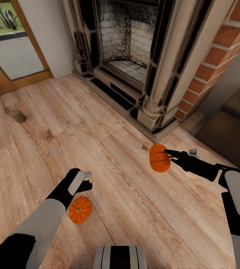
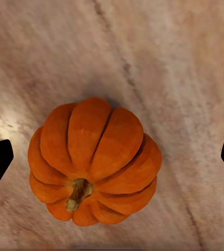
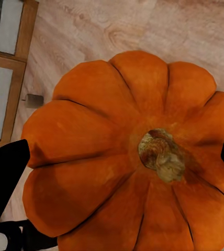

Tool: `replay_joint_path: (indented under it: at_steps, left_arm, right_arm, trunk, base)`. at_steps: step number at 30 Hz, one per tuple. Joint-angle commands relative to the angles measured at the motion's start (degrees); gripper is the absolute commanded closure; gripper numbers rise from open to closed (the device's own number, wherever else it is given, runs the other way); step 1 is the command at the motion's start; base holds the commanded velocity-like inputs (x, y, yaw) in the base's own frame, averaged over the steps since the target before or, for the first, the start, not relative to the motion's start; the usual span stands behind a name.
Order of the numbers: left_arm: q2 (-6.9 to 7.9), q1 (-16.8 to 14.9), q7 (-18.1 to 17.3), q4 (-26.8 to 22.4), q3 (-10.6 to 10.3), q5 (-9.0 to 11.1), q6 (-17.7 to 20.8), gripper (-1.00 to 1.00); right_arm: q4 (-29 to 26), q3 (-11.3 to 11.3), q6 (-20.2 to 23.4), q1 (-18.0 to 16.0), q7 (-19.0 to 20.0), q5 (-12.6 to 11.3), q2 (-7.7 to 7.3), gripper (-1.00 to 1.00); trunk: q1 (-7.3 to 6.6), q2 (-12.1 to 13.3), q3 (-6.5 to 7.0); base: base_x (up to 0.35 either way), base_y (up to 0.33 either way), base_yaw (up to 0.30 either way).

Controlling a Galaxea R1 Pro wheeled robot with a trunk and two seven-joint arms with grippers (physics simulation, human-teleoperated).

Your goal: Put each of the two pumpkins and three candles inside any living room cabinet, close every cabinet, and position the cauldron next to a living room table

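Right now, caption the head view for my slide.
Right pincer holds one pumpkin aloft by the fireplace; left pincer hovers over a second pumpkin on the floor.

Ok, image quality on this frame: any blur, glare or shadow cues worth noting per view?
Head view: sharp, evenly lit; the floor pumpkin casts hardly any shadow. Left wrist view: floor grain is smeared soft, with a pale glare patch near the left edge and a faint shadow above that pumpkin. Right wrist view: the held pumpkin is crisp, with dark shading beside its stem.
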Motion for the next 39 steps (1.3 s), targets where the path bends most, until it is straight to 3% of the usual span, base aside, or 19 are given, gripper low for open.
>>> replay_joint_path:
  at_steps: [1, 39]
  left_arm:
    - [0.03, -0.02, 0.58, 0.14, -0.19, 0.6, 0.07, -1.0]
    - [0.03, -0.02, 0.56, 4.32, -0.19, 0.61, -0.38, -1.0]
  right_arm:
    - [-0.04, -0.06, 0.21, -0.04, -0.43, -0.6, 0.0, 1.0]
    - [-0.04, -0.12, 0.21, -0.04, -0.36, -0.6, 0.0, 1.0]
  trunk:
    - [-0.01, -0.02, -0.13]
    - [-0.01, -0.02, -3.47]
  base:
    - [0.0, 0.0, 0.0]
    - [0.0, 0.0, 0.0]
